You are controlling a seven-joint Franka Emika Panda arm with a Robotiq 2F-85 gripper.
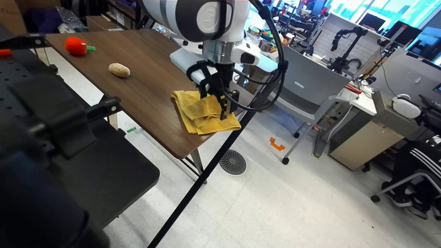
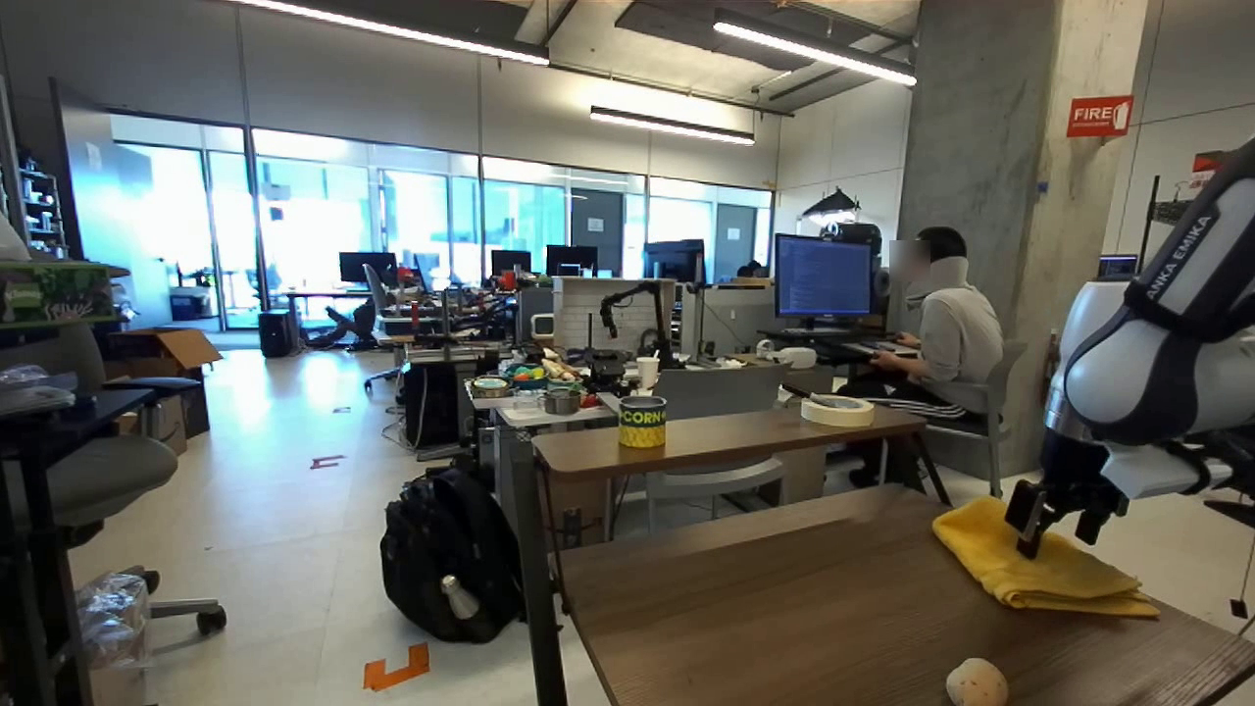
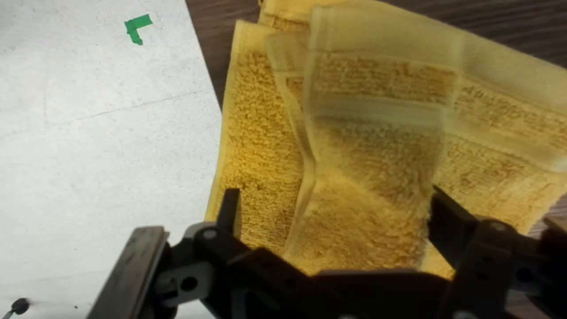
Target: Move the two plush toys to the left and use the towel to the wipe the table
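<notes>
Parted jaws overhang the towel (image 3: 372, 195); arm (image 2: 1167, 343) reads "ANKA EMIKA", sign (image 2: 1099, 116) "FIRE".

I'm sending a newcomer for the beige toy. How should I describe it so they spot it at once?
Find the dark brown table. On it, between the yellow towel and the red-orange toy, lies the beige toy. It is the pale, speckled, potato-like oval; its neighbours are brightly coloured.

Yellow towel (image 3: 367, 221) is showing rough, loopy cloth w/ smoother bands; table (image 1: 148, 86) is showing smooth wood grain w/ low sheen. Red-orange toy (image 1: 74, 46) & beige toy (image 1: 119, 70) are looking matt (exact matl. unclear). Wrist collar (image 1: 218, 51) is gleaming, metal; floor (image 2: 284, 500) is shining, smooth.
</notes>
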